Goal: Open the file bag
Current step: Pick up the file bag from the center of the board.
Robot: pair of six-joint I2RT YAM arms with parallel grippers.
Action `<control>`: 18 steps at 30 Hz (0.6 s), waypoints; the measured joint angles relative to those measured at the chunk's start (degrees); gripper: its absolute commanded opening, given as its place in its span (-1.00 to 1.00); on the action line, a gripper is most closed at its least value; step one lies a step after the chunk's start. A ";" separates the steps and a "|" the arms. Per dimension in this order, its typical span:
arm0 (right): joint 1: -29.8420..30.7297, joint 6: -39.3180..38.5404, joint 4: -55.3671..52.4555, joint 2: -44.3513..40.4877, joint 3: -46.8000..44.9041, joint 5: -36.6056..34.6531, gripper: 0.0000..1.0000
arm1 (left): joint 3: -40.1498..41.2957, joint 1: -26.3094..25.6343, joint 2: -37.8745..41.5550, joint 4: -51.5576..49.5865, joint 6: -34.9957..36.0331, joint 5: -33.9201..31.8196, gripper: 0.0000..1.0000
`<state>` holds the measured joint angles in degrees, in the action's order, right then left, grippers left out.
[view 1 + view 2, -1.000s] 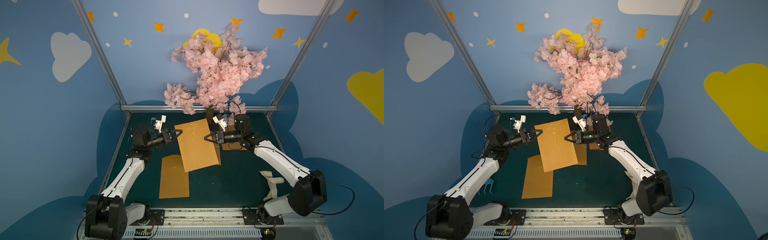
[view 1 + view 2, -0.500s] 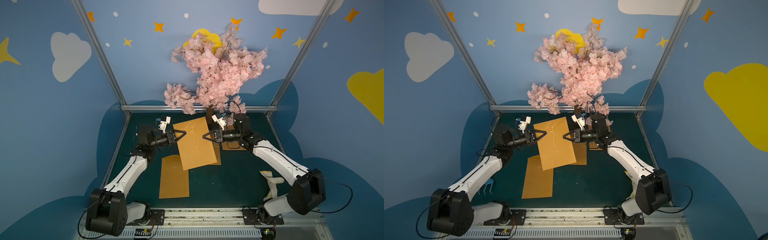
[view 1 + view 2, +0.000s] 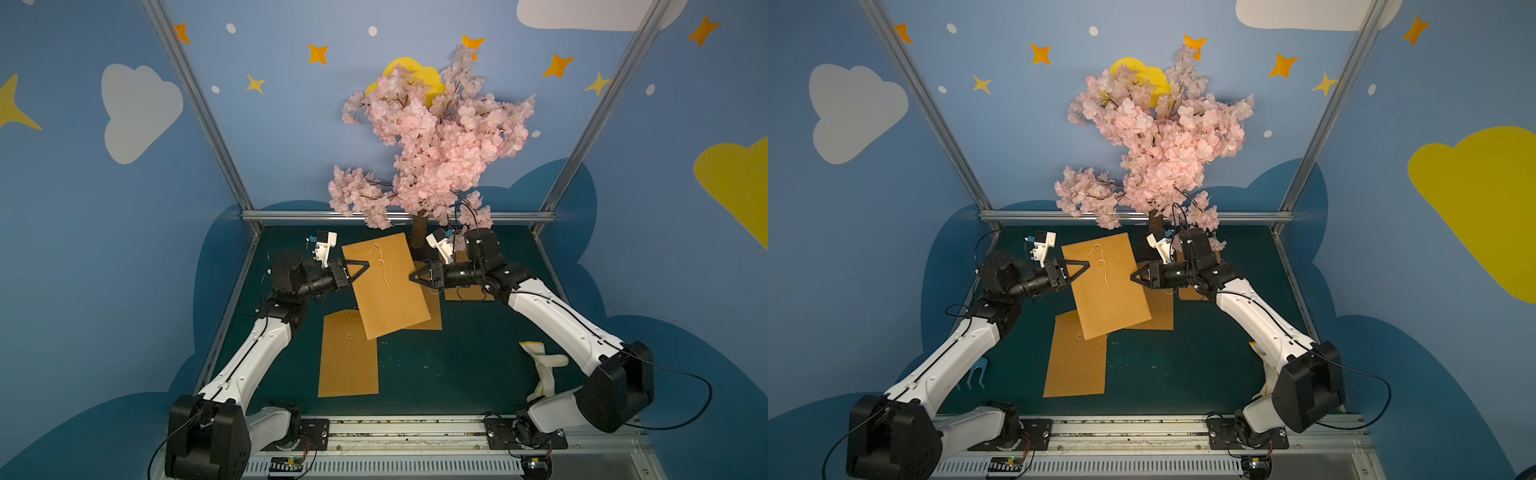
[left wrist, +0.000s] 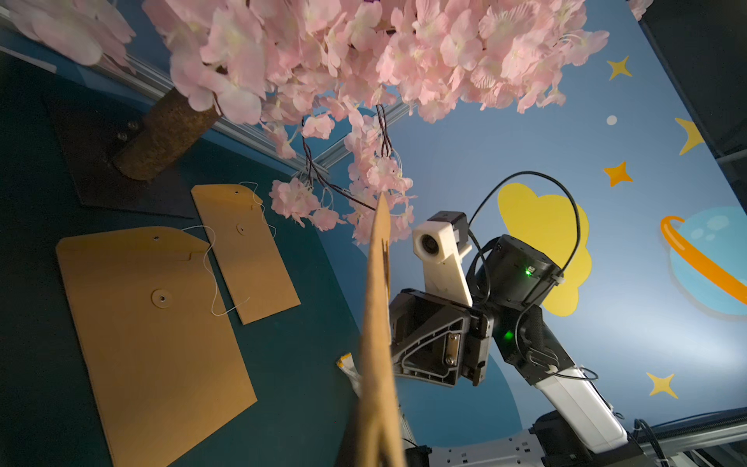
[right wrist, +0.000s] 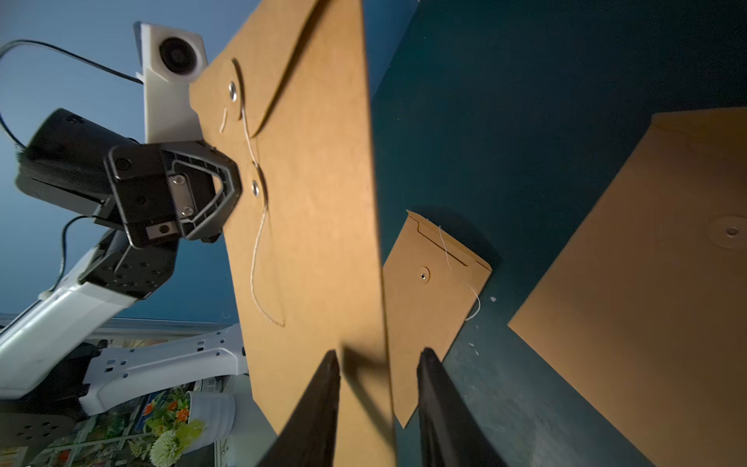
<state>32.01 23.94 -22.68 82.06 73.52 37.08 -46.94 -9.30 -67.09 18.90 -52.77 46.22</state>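
Nearest, a spare brown envelope (image 3: 348,357) lies flat on the desk (image 3: 457,365), with a white glove (image 3: 544,365) off by the right arm's base. Beyond them the file bag (image 3: 390,291) hangs clear of the desk between the two arms, tilted, with its flap end farthest away. The left tool (image 3: 365,264) is clamped on one side edge, just beside the lower button (image 5: 255,188). The right tool (image 3: 412,277) has its jaws apart, straddling the opposite edge and seemingly not pinching it.

I judge the bag light and thin. Its kraft paper is stiff enough to stay flat from a one-edge hold, yet quick to crease or swing if tugged. Its string (image 5: 254,263) is fine, limp and awkward to pinch. It dangles loose, though whether a turn remains round the lower button I cannot tell. The flap (image 5: 291,52) looks the best place to take hold, at its free lip, while the left grip steadies the body.

Farther back, a second envelope (image 4: 153,323) and a third envelope (image 4: 246,258) lie before the blossom tree (image 3: 436,137).
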 measured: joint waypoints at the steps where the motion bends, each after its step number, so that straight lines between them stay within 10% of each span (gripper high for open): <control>1: 0.79 -1.25 -2.16 -1.11 0.59 -1.97 -0.34 | 0.00 0.04 0.24 -0.44 0.39 -0.70 -0.95; 18: 14.49 -9.49 -14.21 7.04 16.33 -16.70 -0.43 | 0.00 -0.48 0.35 -2.64 1.84 -3.61 -0.95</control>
<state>46.50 14.46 -36.88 89.10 89.84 20.38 -46.94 -9.78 -66.74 16.25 -50.94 42.61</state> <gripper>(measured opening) 0.280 0.047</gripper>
